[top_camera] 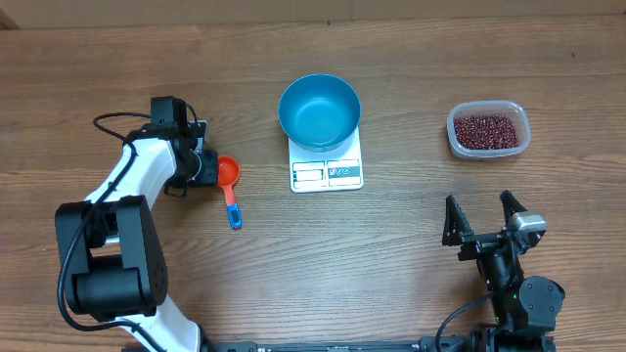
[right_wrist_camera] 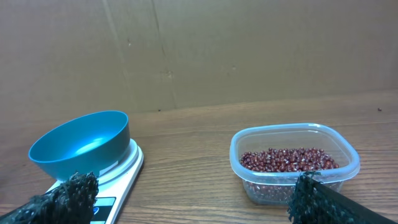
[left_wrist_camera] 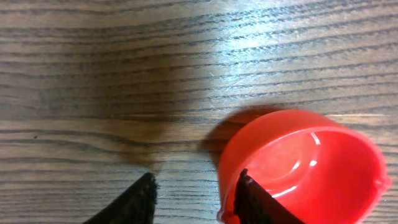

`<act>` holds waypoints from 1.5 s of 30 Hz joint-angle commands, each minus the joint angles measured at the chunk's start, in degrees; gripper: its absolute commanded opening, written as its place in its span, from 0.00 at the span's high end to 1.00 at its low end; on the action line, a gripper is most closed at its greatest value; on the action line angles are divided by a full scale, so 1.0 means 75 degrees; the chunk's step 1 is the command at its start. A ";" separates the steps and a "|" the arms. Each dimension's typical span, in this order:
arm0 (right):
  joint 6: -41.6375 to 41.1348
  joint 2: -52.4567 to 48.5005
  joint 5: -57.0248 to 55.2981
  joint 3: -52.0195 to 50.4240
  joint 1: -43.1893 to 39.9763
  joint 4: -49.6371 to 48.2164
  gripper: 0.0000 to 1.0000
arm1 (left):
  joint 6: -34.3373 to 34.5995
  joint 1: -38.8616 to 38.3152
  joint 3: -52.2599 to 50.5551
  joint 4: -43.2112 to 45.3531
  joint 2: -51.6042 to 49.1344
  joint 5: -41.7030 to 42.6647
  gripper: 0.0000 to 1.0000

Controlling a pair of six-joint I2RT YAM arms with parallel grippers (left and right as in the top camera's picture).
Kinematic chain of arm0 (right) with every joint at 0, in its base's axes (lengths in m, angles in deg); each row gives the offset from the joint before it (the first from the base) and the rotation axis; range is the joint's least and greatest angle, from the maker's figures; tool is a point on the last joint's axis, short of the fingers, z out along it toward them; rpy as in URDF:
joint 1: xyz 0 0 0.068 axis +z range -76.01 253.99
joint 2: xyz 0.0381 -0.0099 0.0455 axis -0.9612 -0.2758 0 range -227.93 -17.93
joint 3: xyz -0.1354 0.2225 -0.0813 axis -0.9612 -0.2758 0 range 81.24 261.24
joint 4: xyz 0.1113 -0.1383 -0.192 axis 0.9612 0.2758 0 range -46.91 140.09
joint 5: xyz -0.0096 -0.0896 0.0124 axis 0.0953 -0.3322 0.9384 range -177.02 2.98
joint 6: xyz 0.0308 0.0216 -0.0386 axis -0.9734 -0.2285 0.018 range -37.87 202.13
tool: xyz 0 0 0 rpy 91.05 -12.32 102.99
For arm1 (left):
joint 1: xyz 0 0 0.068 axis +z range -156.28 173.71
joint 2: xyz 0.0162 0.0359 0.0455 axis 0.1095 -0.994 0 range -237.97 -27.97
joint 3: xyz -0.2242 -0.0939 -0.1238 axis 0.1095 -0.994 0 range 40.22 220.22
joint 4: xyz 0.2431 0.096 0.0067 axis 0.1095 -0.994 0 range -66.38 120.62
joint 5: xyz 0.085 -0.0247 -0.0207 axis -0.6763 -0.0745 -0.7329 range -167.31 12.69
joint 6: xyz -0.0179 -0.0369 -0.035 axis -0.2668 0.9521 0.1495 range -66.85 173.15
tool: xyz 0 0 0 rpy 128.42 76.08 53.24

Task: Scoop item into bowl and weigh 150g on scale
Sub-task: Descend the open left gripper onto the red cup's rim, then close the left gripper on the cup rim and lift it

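Overhead, the blue bowl (top_camera: 319, 110) sits on the white scale (top_camera: 327, 168) near the middle of the wooden table (top_camera: 391, 264), covering the scale's far part and leaving the display and button panel bare at the near edge. The bowl's inside shows plain blue. The beans (top_camera: 485, 128) lie in a clear plastic tub (top_camera: 456, 143) well to the right of the scale – a maroon layer across its floor.

Left of the scale lies a scoop (top_camera: 228, 173) with a red cup and a blue handle that points toward the near edge of the table. The left gripper (top_camera: 207, 168) is right up against the cup's left side. In the left wrist view its two dark fingers (left_wrist_camera: 138, 200) stand apart: one is over bare wood and the other sits at the near rim of the red cup (left_wrist_camera: 305, 165). The cup's wall lies between them, and a strip of table shows between that wall and the outer finger. Whether the inner finger touches the plastic I cannot tell. The cup is tilted toward the camera and its inside is bare and glossy.

The right gripper (top_camera: 479, 202) is held well above the right near side of the table, well apart from the tub, its jaws spread wide with nothing between them. From the right wrist view, the tub (right_wrist_camera: 249, 167) of beans (right_wrist_camera: 289, 160) is ahead on the right, with the bowl (right_wrist_camera: 81, 146) on the scale (right_wrist_camera: 124, 171) on the left.
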 commanded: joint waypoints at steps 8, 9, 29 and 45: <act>0.0000 0.0090 -0.0070 -0.0079 -0.0006 -0.0047 0.00 | 0.0035 -0.0050 -0.0047 -0.0017 -0.0102 -0.0023 0.96; 0.0000 0.0090 -0.0070 -0.0079 -0.0006 -0.0047 0.00 | 0.0035 -0.0050 -0.0047 -0.0015 -0.0102 -0.0023 0.96; 0.0003 0.0090 -0.0070 -0.0079 -0.0006 -0.0047 0.00 | 0.0038 -0.0050 -0.0035 -0.1241 0.0076 0.0350 0.96; 0.0000 0.0090 -0.0070 -0.0079 -0.0006 -0.0047 0.00 | 0.1839 -0.0050 -0.0035 -0.1757 0.0641 0.0507 0.96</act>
